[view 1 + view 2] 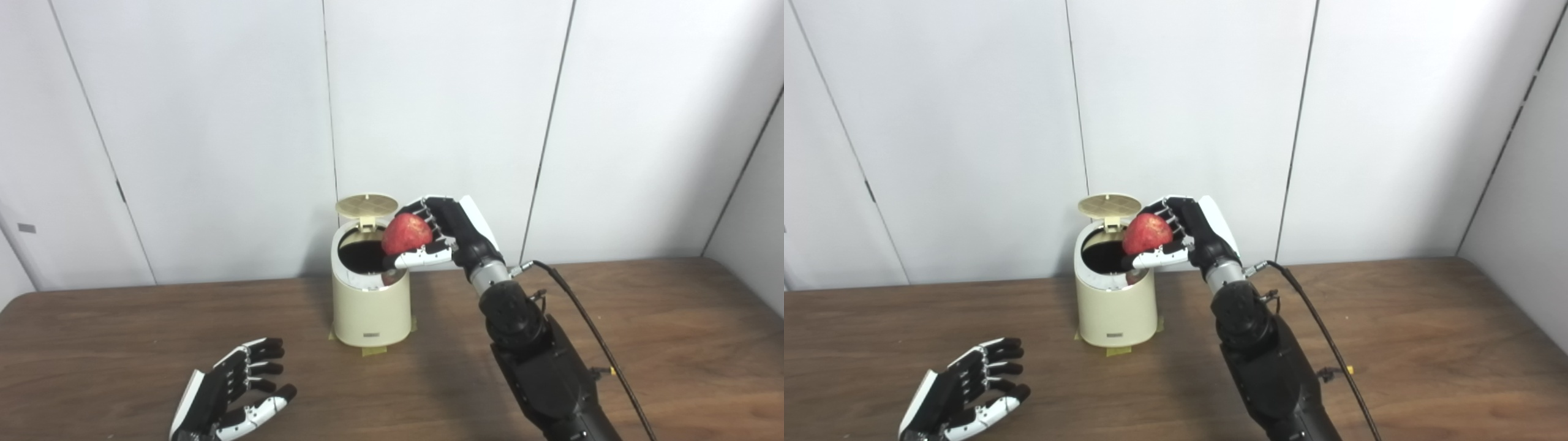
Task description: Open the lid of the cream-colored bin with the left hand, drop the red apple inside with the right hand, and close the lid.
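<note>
You have the cream-colored bin (371,303) standing upright near the middle of the table (643,318), toward the far edge by the white wall panels (214,122). Its lid (367,207) is tipped up on the hinge at the bin's 12 o'clock side, standing almost on edge, and the dark round opening (360,253) is exposed. Your right hand (442,236) reaches in from 4 o'clock of the bin, with its fingers (429,214) curled over the top of the red apple (407,234) and the thumb pressed under it, so the apple is firmly held. The apple hangs just above the rim at the opening's 3 o'clock edge, partly over the hole and not yet inside. A black cable (588,331) trails from the right wrist along the forearm. Your left hand (236,392) sits low over the table at about 8 o'clock of the bin, well apart from it, palm turned inward, fingers spread and loosely bent, holding nothing. Bits of yellowish tape (373,351) show at the bin's base.
</note>
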Controlling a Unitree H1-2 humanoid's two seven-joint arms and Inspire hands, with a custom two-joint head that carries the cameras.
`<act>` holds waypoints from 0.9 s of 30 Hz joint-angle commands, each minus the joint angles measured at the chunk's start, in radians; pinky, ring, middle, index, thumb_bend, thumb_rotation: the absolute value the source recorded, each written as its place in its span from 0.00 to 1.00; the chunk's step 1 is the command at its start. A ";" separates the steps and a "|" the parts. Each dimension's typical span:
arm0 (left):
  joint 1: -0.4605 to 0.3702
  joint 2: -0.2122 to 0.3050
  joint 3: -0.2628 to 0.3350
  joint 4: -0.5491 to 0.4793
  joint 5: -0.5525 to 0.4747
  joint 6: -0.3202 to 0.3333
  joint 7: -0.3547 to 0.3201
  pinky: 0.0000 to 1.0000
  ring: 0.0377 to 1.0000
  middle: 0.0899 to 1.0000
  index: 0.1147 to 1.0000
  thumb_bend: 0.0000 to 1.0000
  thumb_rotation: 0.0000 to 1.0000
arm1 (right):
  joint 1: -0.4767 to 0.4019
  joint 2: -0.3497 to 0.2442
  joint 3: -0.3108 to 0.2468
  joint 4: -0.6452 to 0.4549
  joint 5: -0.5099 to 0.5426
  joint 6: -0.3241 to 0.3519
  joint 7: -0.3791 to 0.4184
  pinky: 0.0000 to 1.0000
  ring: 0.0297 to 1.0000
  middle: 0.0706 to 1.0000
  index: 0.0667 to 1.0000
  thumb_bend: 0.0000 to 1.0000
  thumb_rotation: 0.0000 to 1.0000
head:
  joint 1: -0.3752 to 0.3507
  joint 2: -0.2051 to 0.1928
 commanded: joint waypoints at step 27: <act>-0.036 -0.020 -0.022 -0.043 0.003 0.012 0.013 0.62 0.70 0.74 0.75 0.65 0.10 | -0.126 0.039 0.038 0.140 0.006 -0.072 -0.061 0.41 0.43 0.43 0.47 0.52 0.00 | 0.034 0.001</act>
